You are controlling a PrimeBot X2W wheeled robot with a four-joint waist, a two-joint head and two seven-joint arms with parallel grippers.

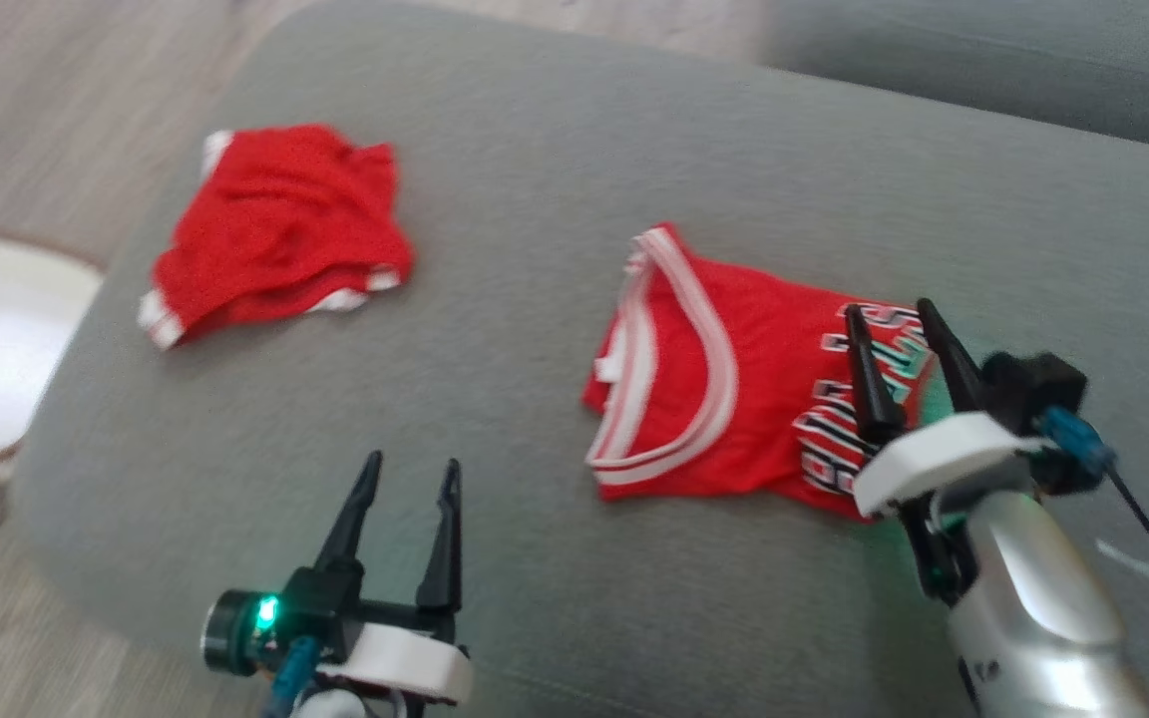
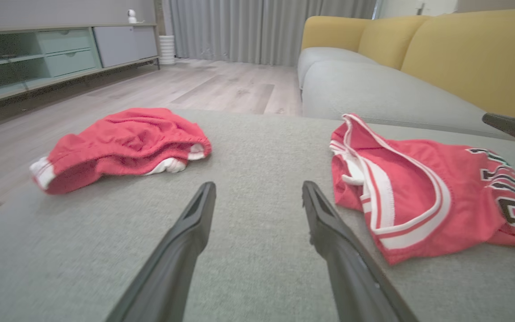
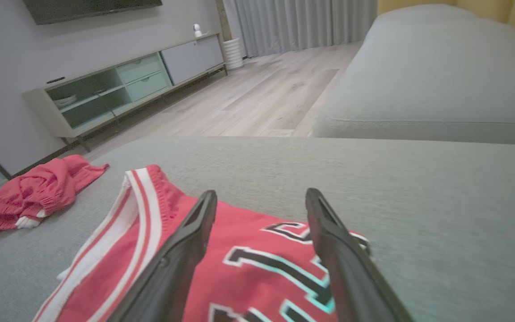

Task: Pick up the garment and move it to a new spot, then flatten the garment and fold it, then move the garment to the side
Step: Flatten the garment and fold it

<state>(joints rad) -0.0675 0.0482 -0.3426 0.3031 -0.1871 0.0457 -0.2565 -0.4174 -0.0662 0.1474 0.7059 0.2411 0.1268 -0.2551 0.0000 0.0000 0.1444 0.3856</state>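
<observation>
**Grippers both open: left gripper [image 1: 412, 464] idle, right gripper [image 1: 889, 311] over the cloth**

Low over the grey fabric sofa cushion [image 1: 535, 618], the left gripper has its fingers spread and holds nothing. Ahead of it and to its left, well apart, lies a crumpled red garment with white trim [image 1: 275, 229]. The red jersey with white-striped edging and black lettering [image 1: 734, 399] lies to its right, apparently folded. The right gripper is poised over its lettered end, fingers spread and gripping nothing. To shift the jersey aside cleanly, pinch through every layer and drag low, keeping the fold. The crumpled garment crowds the left side.
</observation>
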